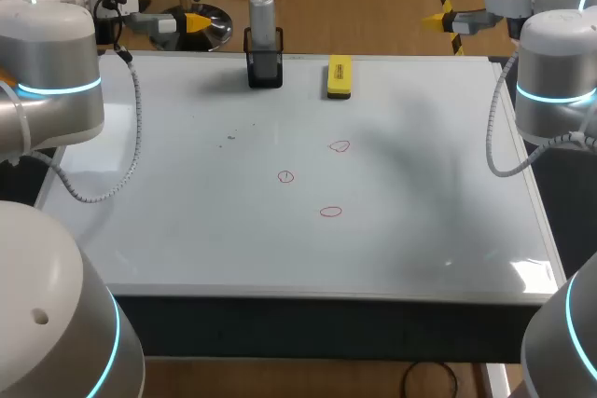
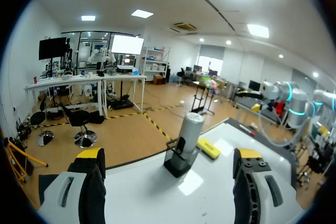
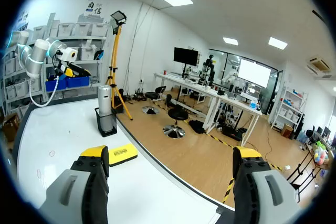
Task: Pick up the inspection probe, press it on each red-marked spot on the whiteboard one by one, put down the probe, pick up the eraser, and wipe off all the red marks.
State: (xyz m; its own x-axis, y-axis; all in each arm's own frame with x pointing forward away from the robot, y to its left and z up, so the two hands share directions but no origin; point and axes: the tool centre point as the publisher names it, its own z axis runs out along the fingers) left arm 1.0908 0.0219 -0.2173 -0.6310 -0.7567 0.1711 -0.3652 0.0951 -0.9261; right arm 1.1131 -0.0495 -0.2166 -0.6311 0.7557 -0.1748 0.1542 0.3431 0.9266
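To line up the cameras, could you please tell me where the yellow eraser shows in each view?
Head view: eraser at the whiteboard's far edge, right of the probe.
Left wrist view: eraser ahead of the left gripper, beyond the probe.
Right wrist view: eraser ahead of the right gripper, nearer than the probe.
Landmark: the probe.

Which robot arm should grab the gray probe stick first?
Probably left. The left gripper, open, sits close beside the probe in its holder; the right gripper is farther off, past the eraser.
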